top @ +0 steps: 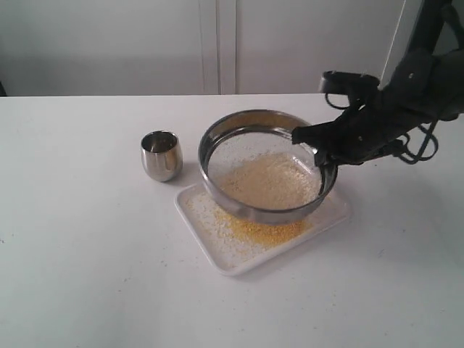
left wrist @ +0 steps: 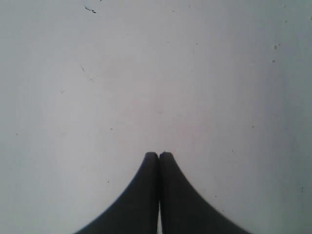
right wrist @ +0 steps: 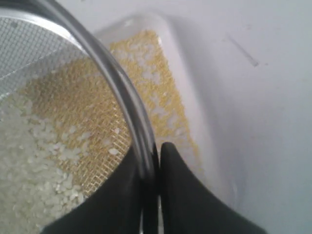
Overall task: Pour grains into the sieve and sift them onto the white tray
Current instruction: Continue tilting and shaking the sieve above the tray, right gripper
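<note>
Firmly, the right gripper (right wrist: 157, 146) pinches the sieve (top: 267, 215) rim, holding it tilted over, maybe touching, the tray (top: 235, 267); grains (top: 272, 181) lie in both. Meanwhile the left gripper (left wrist: 159, 155) is closed, empty, over table (left wrist: 146, 73).

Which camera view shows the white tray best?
Exterior view: most of the white tray shows, lying under the sieve with yellow grains scattered on it. Right wrist view catches only one corner beside the sieve's rim. Left wrist view shows none of it.

A white table (top: 87, 275) is observed; a white tray (top: 217, 254) and a steel cup (top: 161, 154) are set on it, close together.
</note>
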